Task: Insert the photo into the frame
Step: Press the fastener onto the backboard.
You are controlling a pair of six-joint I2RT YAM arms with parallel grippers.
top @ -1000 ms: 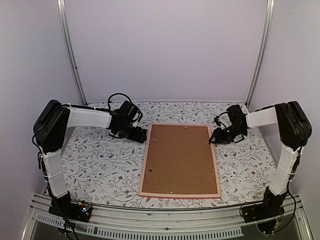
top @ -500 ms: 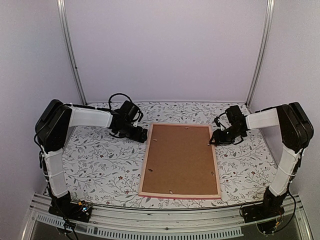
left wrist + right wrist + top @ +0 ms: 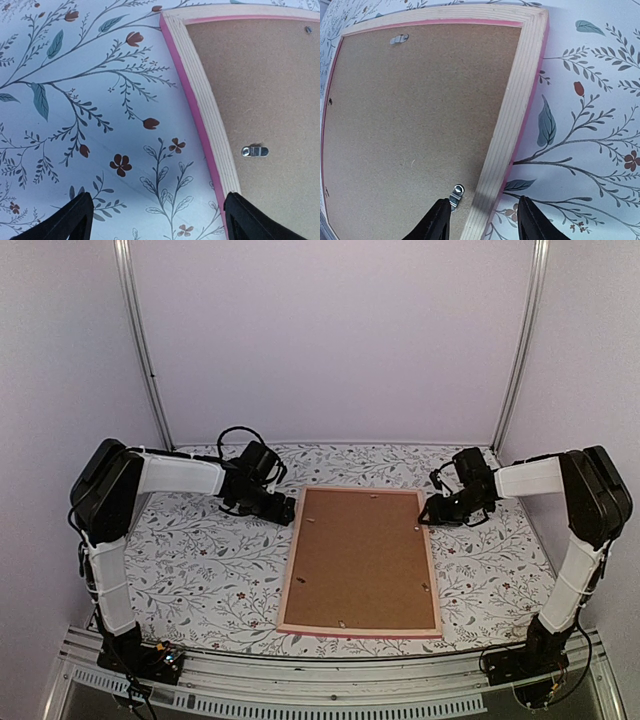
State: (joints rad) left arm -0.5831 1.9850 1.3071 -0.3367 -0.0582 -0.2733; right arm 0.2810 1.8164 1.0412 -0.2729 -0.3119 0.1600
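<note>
Right gripper (image 3: 482, 221) has risen slightly at the far right corner of the thin-railed pink wooden frame (image 3: 360, 631), fingers half apart astride the rail, clamping nothing. Left gripper (image 3: 157, 220) gapes wide over the frame's left rail. Frame's face down, brown fibreboard backing (image 3: 360, 555) seated inside it; photo's hidden. Frame looks light and stiff, probably best grabbed by a rail.

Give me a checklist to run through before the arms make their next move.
1. Frame lying flat, back up: ok.
2. Backing board seated inside the rails: ok.
3. Photo under the board: cannot tell, nothing of it shows.
4. Left gripper open and empty at the frame's left edge: ok.
5. Right gripper open, straddling the right rail without pinching it: ok.
6. Metal tab beside it locking the board: cannot tell.
</note>
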